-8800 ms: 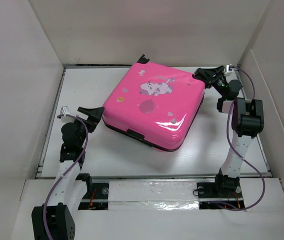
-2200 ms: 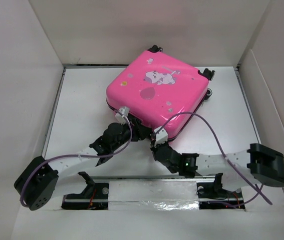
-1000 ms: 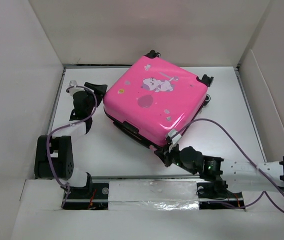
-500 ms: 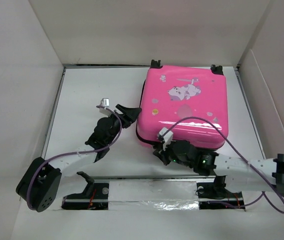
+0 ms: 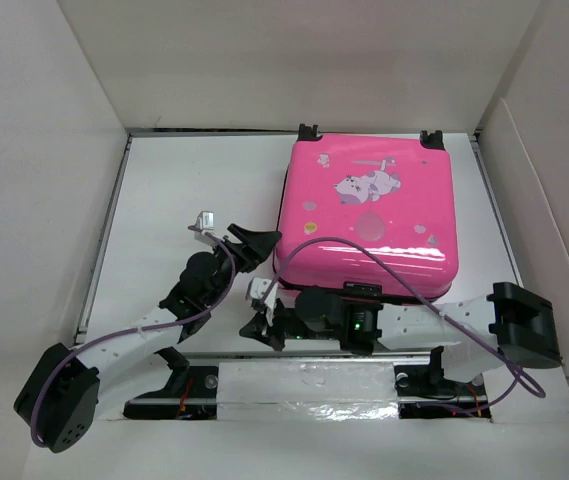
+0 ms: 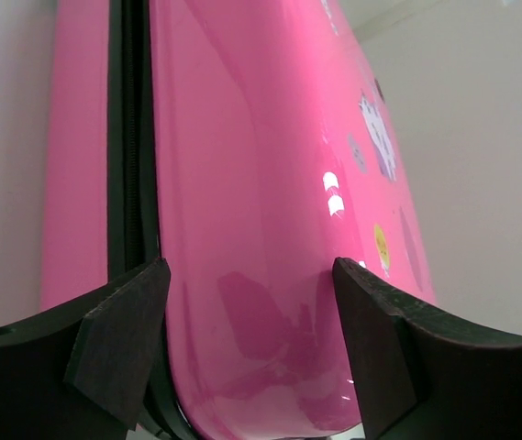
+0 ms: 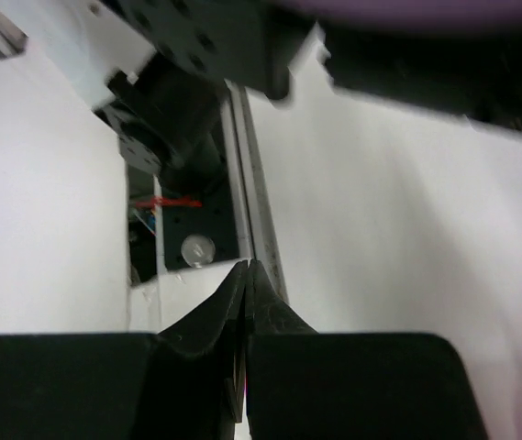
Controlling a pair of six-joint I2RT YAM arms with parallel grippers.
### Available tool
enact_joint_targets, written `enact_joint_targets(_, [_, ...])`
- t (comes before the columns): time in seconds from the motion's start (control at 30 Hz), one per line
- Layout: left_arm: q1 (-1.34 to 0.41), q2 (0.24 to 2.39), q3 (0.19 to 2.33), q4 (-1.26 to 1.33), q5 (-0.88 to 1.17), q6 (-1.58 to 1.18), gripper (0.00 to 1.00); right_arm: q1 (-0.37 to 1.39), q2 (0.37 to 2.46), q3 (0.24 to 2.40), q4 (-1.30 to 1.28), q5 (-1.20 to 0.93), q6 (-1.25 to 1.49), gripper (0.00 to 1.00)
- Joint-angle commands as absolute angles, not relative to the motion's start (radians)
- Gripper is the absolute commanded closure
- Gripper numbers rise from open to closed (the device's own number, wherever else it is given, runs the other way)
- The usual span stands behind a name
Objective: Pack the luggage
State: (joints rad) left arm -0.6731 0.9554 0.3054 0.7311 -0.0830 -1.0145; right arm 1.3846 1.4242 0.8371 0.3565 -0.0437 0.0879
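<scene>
The luggage [image 5: 369, 215], a glossy hot-pink hard-shell case with a cartoon print, lies shut and flat at the back right of the table. My left gripper [image 5: 256, 243] is open at its front left corner. In the left wrist view the gripper [image 6: 251, 321] has its dark fingers [image 6: 118, 339] either side of the case's rounded upper shell [image 6: 261, 183], beside the black zip seam [image 6: 132, 137]; I cannot tell whether they touch it. My right gripper [image 5: 256, 326] is shut and empty in front of the case, pointing left. Its tips [image 7: 248, 268] meet above the near rail.
The right arm's purple cable [image 5: 364, 247] is draped over the lid. Black wheels [image 5: 309, 130] sit at the case's far edge, close to the back wall. A metal rail [image 5: 304, 375] and the arm mounts [image 7: 178, 101] line the near edge. White walls enclose all sides.
The luggage has swung square and slid to the back right over the last second. The right gripper has drawn away leftward from its front edge. The left jaws have widened at the front left corner.
</scene>
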Motion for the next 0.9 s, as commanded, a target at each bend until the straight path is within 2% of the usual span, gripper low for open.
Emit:
enact_joint_targets(0.0, [-0.666, 0.933, 0.397, 0.537, -0.097, -0.914, 0.31, 1.35, 1.301, 0.74, 0.422, -0.051, 0.104, 1.0])
enact_joint_targets(0.1, [-0.588, 0.96, 0.463, 0.531, -0.113, -0.865, 0.21, 1.329, 1.101, 0.666, 0.267, 0.11, 0.13, 1.0])
enact_joint_targets(0.13, [-0.568, 0.982, 0.515, 0.532, -0.112, -0.858, 0.21, 1.309, 1.045, 0.661, 0.17, 0.215, 0.146, 1.0])
enact_joint_targets(0.2, [-0.545, 1.058, 0.56, 0.558, -0.088, -0.836, 0.21, 1.234, 0.898, 0.666, 0.095, 0.293, 0.137, 1.0])
enact_joint_targets(0.3, [-0.545, 1.118, 0.612, 0.571, -0.057, -0.827, 0.21, 0.903, 0.796, 0.672, 0.052, 0.29, 0.118, 1.0])
enact_joint_targets(0.33, [-0.545, 1.121, 0.598, 0.58, -0.046, -0.827, 0.22, 0.68, 0.772, 0.678, 0.042, 0.225, 0.121, 1.0])
enact_joint_targets(0.43, [-0.545, 1.095, 0.531, 0.592, -0.049, -0.828, 0.22, 0.363, 0.797, 0.73, 0.031, 0.135, 0.146, 0.97])
enact_joint_targets(0.47, [-0.534, 1.085, 0.513, 0.592, -0.061, -0.827, 0.22, 0.187, 0.814, 0.744, 0.034, 0.099, 0.158, 0.88])
enact_joint_targets(0.5, [-0.534, 1.06, 0.497, 0.591, -0.064, -0.825, 0.22, 0.11, 0.834, 0.758, 0.047, 0.08, 0.17, 0.54])
enact_joint_targets(0.6, [-0.534, 1.025, 0.44, 0.606, -0.055, -0.824, 0.22, -0.134, 0.94, 0.781, 0.084, -0.036, 0.228, 0.05])
enact_joint_targets(0.63, [-0.534, 1.022, 0.427, 0.607, -0.043, -0.818, 0.22, -0.185, 0.997, 0.782, 0.107, -0.163, 0.256, 0.0])
enact_joint_targets(0.7, [-0.534, 1.025, 0.419, 0.609, -0.025, -0.81, 0.22, -0.279, 1.05, 0.782, 0.136, -0.305, 0.278, 0.0])
enact_joint_targets(0.8, [-0.525, 1.038, 0.399, 0.65, 0.038, -0.81, 0.21, -0.302, 1.136, 0.778, 0.184, -0.547, 0.293, 0.0])
enact_joint_targets(0.87, [-0.525, 1.048, 0.388, 0.667, 0.076, -0.813, 0.21, -0.285, 1.173, 0.735, 0.326, -0.711, 0.365, 0.0])
